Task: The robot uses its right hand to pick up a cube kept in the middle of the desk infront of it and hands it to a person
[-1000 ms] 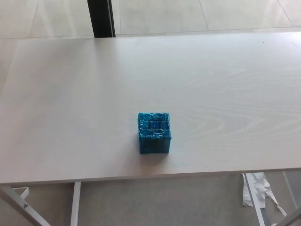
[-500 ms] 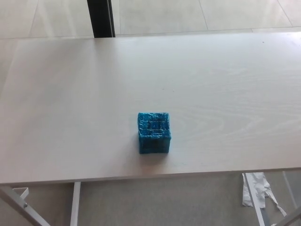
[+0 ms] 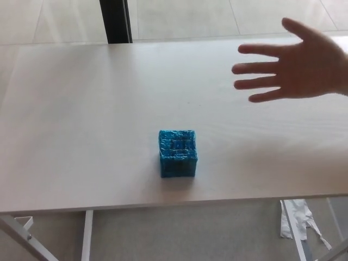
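Note:
A blue cube [image 3: 178, 153] with a crinkled, wrapped surface rests on the pale wooden desk [image 3: 81, 119], a little in from the near edge and close to the middle. A person's hand [image 3: 293, 65] reaches in from the upper right, held flat with fingers spread above the desk, well up and to the right of the cube. Neither of my hands shows in the head view.
A dark post [image 3: 116, 20] stands beyond the desk's far edge on the tiled floor. White desk legs [image 3: 87, 234] and a crumpled white scrap [image 3: 296, 217] show below the near edge.
A person's open hand has come in from the right above the desk. The cube has stayed put.

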Controlling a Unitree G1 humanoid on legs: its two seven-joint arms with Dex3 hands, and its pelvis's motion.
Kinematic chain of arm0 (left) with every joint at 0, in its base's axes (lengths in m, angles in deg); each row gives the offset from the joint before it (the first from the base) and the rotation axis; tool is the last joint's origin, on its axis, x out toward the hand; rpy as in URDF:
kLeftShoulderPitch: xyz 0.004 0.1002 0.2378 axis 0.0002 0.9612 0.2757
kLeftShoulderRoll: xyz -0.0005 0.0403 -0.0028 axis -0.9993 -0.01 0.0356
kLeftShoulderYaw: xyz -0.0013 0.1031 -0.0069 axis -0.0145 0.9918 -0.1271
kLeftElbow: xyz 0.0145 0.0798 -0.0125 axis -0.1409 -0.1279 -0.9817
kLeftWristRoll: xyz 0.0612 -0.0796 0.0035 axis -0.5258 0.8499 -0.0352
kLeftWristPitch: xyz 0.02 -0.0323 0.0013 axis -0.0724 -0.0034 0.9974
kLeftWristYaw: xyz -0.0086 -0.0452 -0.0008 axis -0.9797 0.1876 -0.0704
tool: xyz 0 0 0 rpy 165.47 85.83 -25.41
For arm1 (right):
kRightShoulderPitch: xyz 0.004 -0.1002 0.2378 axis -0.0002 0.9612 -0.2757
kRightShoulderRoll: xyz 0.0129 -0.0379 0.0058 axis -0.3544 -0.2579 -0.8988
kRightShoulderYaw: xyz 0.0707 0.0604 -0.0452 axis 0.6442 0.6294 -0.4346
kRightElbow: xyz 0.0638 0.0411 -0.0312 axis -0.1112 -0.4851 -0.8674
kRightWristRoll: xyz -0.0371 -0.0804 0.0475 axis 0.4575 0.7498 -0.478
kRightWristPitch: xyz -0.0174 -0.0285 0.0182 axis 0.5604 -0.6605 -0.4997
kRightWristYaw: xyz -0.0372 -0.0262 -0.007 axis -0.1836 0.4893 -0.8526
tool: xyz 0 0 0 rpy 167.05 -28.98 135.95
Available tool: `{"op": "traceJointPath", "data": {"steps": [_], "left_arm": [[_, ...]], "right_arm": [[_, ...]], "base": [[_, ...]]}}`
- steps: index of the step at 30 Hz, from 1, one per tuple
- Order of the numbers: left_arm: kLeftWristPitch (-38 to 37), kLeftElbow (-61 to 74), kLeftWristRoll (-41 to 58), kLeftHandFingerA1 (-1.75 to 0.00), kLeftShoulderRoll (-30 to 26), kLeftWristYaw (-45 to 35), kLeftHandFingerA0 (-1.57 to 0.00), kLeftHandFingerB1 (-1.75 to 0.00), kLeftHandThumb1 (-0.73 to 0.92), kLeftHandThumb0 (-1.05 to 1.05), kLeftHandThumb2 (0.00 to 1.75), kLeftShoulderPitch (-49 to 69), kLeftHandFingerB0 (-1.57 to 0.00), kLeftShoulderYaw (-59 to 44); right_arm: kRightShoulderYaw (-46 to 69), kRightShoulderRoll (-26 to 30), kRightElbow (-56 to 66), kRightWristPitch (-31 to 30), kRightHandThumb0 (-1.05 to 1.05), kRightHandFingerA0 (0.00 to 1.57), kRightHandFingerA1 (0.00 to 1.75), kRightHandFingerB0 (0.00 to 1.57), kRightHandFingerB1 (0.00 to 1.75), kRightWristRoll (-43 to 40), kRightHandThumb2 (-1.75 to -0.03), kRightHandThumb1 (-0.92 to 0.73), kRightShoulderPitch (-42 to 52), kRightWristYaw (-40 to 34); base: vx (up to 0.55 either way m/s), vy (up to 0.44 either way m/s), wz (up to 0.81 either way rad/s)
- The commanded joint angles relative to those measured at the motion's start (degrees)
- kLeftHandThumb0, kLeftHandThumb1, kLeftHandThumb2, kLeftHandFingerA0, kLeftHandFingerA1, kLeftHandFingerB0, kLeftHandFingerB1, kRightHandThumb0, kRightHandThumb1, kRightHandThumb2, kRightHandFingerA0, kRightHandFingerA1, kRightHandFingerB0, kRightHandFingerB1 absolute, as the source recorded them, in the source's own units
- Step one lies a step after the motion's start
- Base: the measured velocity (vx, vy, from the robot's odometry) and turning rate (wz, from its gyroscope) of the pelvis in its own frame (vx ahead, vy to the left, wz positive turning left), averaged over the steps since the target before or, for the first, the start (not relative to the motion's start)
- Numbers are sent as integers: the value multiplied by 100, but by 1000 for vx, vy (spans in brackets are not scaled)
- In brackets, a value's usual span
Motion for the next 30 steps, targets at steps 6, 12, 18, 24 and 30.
{"op": "traceJointPath", "data": {"steps": [6,12,18,24,30], "left_arm": [[-343,78,329,-48,88,-150,-63,-38,61,-78,59,-20,-58,-201],[-491,58,347,-48,156,-131,-67,-40,59,-73,59,-92,-62,-233],[-542,104,244,-52,133,-127,-68,-42,59,-75,59,-43,-67,-136],[-459,100,249,-52,185,-70,-71,-44,55,-73,58,-137,-72,-138],[-547,165,248,-54,217,-204,-68,-44,57,-74,58,-86,-70,-120]], "right_arm": [[-1220,-522,5214,-640,-65,46,55,35,44,-959,-80,-43,-676,168],[-2486,-870,6329,-971,-50,44,49,37,35,-242,-56,-53,-1591,-73],[-3955,-1436,6030,-1420,-65,38,54,33,45,1105,-79,-41,-2591,205],[-5062,-1832,5477,-1860,-69,48,45,42,34,2049,-57,-52,-2958,335],[-6197,-1828,4544,-1503,-77,45,49,38,33,3286,-58,-56,-3223,524]], "base": [[0,0,0],[0,0,0],[0,0,0],[0,0,0],[0,0,0]]}}
